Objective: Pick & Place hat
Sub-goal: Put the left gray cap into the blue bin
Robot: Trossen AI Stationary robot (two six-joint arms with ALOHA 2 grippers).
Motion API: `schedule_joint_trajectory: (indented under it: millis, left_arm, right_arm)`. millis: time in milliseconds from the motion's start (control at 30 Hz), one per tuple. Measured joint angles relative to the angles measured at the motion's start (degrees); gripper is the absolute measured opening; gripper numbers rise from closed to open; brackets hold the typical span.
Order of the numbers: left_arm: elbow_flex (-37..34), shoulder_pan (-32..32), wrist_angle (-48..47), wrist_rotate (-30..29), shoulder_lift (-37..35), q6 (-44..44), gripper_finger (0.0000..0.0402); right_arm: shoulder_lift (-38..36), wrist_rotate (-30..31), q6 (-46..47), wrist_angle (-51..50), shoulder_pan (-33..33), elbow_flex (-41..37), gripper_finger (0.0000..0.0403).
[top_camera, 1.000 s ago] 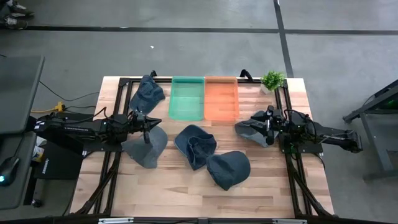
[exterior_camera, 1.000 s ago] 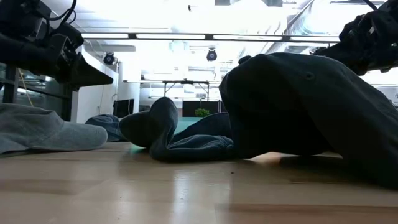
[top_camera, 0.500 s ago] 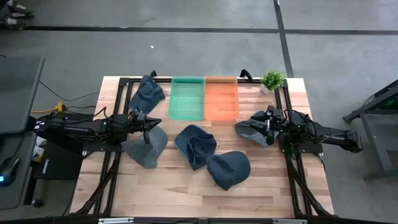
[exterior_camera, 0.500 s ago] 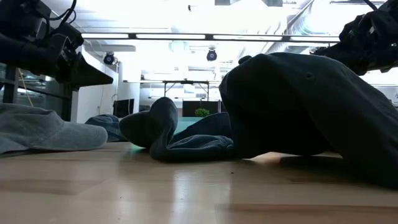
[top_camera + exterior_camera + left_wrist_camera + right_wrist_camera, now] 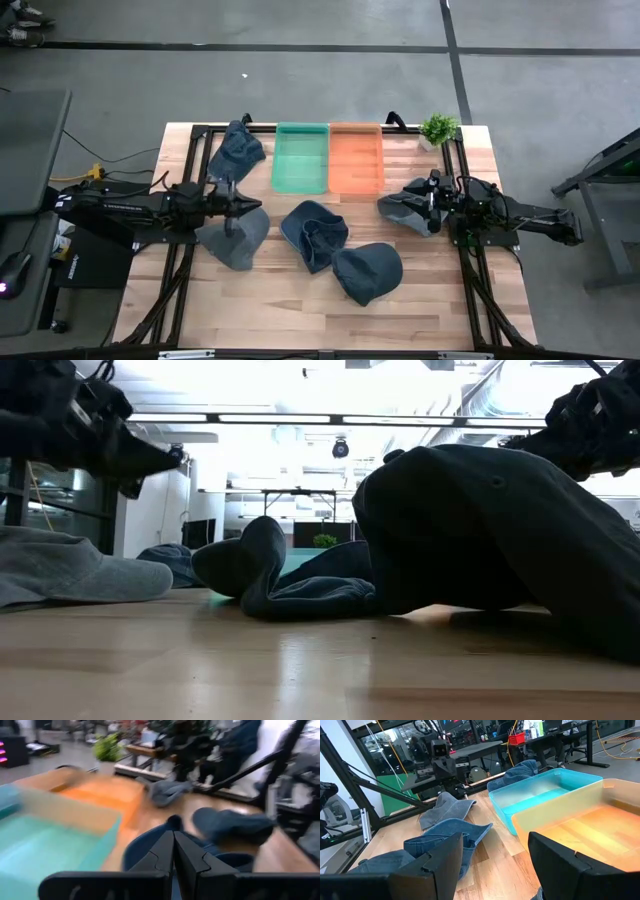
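Grey fabric identifies the hat point(image 5: 232, 238) lying directly below the left gripper point(image 5: 258, 206), whose fingers point(image 5: 173, 854) are pressed together with nothing between them. Ahead of that gripper lie two blue hats: one folded point(image 5: 314, 233), one flat point(image 5: 368, 273); beside its tip stands the green bin point(image 5: 301, 158), with the orange bin point(image 5: 356, 158) beyond. The right gripper point(image 5: 432, 204) has its fingers spread; a grey hat point(image 5: 405, 211) lies below its tip.
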Motion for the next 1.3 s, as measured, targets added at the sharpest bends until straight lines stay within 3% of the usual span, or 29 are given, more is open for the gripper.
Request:
schedule_joint_trajectory:
  millis: [433,633,900,1167,1300]
  left_arm:
    - [0.0,0.0,9.22,3.3,-0.02,-0.94,0.001]
    - [0.5,0.0,8.19,2.0,0.0,-1.74,0.001]
    - [13.32,0.0,-12.8,-4.37,3.77,-0.51,0.001]
    - [31.3,0.0,-35.68,-9.7,15.98,-5.1,0.001]
    - [39.78,0.0,-45.75,-9.42,22.5,-9.43,0.001]
  right_arm:
    - [0.0,0.0,0.0,0.01,0.01,0.0,0.022]
    - [-0.01,0.0,0.0,0.0,0.01,0.0,0.022]
    - [0.0,0.0,0.01,0.01,0.0,0.0,0.022]
    - [0.0,0.0,0.0,0.0,0.0,0.0,0.022]
    - [0.0,-0.02,0.0,0.0,0.0,0.0,0.022]
